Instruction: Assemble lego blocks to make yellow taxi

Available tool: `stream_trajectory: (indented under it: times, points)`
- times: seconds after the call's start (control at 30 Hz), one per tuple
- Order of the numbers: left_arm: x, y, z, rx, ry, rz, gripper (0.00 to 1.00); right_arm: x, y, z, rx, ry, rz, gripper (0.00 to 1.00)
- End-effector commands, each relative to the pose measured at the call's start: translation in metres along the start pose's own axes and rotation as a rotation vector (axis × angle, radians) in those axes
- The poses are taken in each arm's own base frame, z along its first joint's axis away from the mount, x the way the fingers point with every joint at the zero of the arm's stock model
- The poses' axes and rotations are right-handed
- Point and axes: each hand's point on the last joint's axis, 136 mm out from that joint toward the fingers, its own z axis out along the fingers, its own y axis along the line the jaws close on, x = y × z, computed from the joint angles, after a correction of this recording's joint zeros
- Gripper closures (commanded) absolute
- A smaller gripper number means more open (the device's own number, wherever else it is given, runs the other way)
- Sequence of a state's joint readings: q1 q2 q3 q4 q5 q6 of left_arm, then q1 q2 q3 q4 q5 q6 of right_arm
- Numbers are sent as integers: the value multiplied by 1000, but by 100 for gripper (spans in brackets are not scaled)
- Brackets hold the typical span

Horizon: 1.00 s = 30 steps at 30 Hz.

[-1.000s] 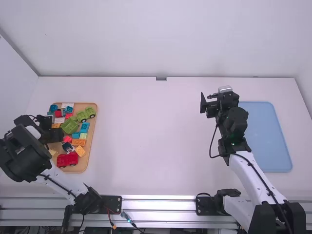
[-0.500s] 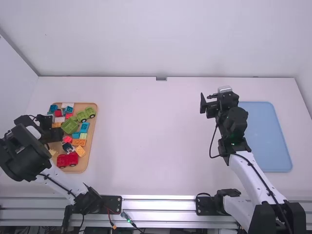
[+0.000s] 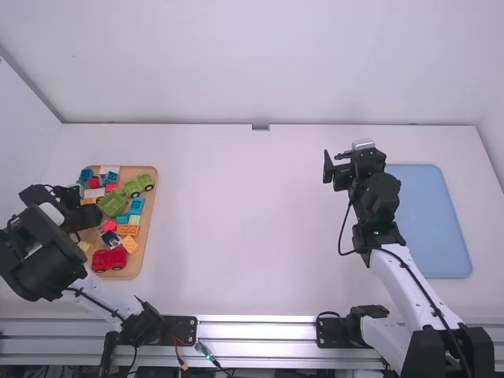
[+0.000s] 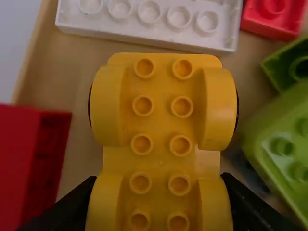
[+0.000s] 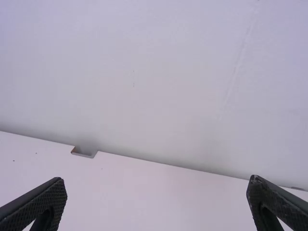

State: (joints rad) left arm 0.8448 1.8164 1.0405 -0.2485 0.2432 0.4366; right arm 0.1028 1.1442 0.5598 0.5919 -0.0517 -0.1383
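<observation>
We have the left gripper (image 3: 88,218) low at the left side of the wooden tray (image 3: 148,214), over its blocks. In the left wrist view its fingers are closed in on the yellow car base (image 4: 162,130), one against each flank, so we hold the base between them. The fingertips press at the sides of one end, while the other end reaches out past them, with the studs facing the camera and dark wheel edges peeking out from under two rounded fenders. A long white brick (image 4: 144,17) lies just beyond that free end. A red block (image 4: 24,163) lies off to one side of the base and a green block (image 4: 284,144) off to the other.

Our right gripper (image 3: 334,161) hangs above the right part of the white table (image 3: 260,236), with its fingers spread wide and nothing between them. It is well apart from the yellow base, at the far left of the blue tray (image 3: 433,224).

In the wooden tray we also see a red car (image 3: 109,258) at the near end, a green car (image 3: 142,183) toward the far end, and an orange brick (image 3: 127,230) between them.
</observation>
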Motion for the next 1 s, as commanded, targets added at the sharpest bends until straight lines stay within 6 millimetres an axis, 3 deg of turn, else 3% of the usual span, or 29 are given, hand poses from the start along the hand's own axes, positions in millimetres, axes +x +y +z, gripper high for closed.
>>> stream_trajectory:
  times: [0.0, 0.07, 0.1, 0.17, 0.3, 0.33, 0.4, 0.43, 0.47, 0.6, 0.7, 0.77, 0.97]
  points:
    - [-29, -17, -37, -11, -87, 30, 69, -12, -1, 3, 0, -22, 1, 1]
    - [-33, -30, -49, 1, -94, 69, 70, -12, -1, 3, 0, -22, 1, 1]
    - [-37, -51, -61, 23, -97, 142, 71, -11, 0, 3, -1, -19, 1, 1]
    - [-38, -73, -68, 60, -94, 213, 72, -11, 0, 3, -1, -19, 2, 1]
    - [-20, -172, -82, 278, -55, 558, 76, -10, 0, 3, -6, -15, 2, 1]
    - [-18, -184, -82, 297, -49, 593, 76, -10, 0, 3, -6, -15, 2, 1]
    - [-6, -231, -82, 354, -20, 732, 86, -9, 0, 3, -5, -11, 2, 1]
    - [-3, -239, -82, 365, -16, 753, 86, -9, 0, 3, -5, -11, 2, 1]
    - [4, -266, -80, 375, -5, 852, 88, -9, 1, 3, -7, -9, 2, 1]
    - [34, -343, -75, 415, -13, 1164, 88, -8, 1, 3, -6, -4, 2, 1]
    - [65, -386, -77, 461, -16, 1397, 87, -6, 1, 3, -7, 1, 10, 1]
    - [86, -415, -77, 481, -26, 1493, 93, -6, 1, 3, -8, 3, 26, 1]
    - [129, -458, -71, 586, -22, 1607, 98, -7, 2, 2, -14, -2, 37, 1]
